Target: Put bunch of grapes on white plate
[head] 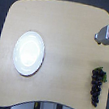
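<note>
end effector (pixel 99 37): state unclear, over table (pixel 67 42) | bunch of grapes (pixel 96 86): well apart from white plate (pixel 28 52)

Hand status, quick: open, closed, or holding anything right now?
Hand: too blurred to tell open or closed. It holds nothing; the grapes lie on the table, apart from it, and the plate is bare.

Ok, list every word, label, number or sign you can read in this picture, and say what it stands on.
None: no readable text in the exterior view.
The white plate is plain.
The bunch of grapes and the wooden table carry no marks.
The tool is too blurred to show any label.
</note>
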Motion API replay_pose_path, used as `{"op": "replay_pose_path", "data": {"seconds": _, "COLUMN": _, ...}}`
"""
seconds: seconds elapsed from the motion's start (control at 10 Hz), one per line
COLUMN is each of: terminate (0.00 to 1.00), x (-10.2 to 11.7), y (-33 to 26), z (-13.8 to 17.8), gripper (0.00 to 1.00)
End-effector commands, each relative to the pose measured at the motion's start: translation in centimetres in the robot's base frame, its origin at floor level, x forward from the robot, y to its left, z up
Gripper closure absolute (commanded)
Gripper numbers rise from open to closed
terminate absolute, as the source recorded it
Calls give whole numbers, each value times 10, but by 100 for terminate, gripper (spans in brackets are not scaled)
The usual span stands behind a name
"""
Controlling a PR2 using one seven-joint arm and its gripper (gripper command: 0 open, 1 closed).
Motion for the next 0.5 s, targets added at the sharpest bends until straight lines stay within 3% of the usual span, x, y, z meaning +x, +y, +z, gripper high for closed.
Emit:
{"op": "replay_pose_path", "data": {"seconds": 0.0, "terminate": 0, "x": -4, "y": -23, "z": -6, "gripper": 0}}
{"op": "replay_pose_path", "data": {"seconds": 0.4, "terminate": 0, "x": -45, "y": -47, "z": -14, "gripper": 0}}
